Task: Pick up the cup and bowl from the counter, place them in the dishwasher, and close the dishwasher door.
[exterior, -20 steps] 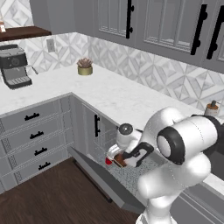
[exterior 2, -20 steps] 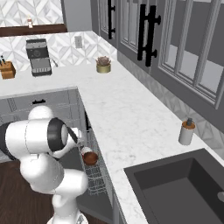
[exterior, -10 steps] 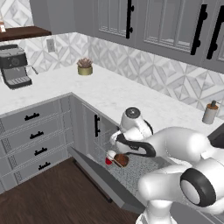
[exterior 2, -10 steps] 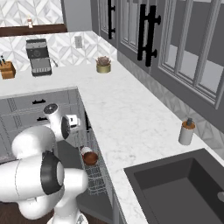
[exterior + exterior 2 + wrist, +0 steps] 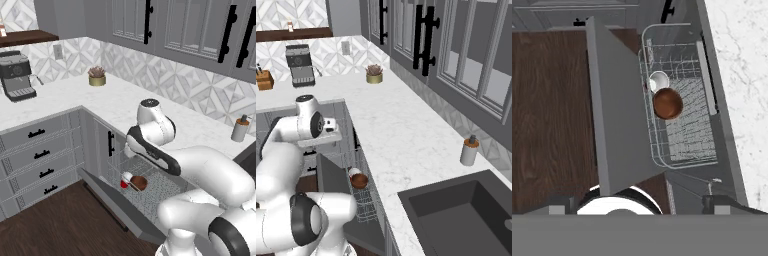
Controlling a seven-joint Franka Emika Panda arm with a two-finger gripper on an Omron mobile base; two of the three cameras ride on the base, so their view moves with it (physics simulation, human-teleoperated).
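Since the earlier frames our arm has swung up and away from the rack, and it now arches high over the open dishwasher (image 5: 150,185) instead of reaching down into it. The cup (image 5: 125,180) and the bowl (image 5: 139,183) sit touching each other in the silver wire rack (image 5: 684,125), the cup toward the rack's inner corner, the bowl just beside it. From the hand view we look straight down on them: the cup (image 5: 658,80) shows its white inside, and the brown bowl (image 5: 667,103) lies open side up.

The dishwasher door (image 5: 614,110) hangs lowered and open, slanting out over the dark wood floor (image 5: 547,115). The counter (image 5: 406,135) runs alongside the rack.

We cannot tell how far apart our gripper's fingers stand; nothing shows in their grasp.

Farther off, a potted plant (image 5: 97,76) and a coffee machine (image 5: 17,75) stand on the counter, and a soap dispenser (image 5: 469,150) sits near the sink (image 5: 461,210).
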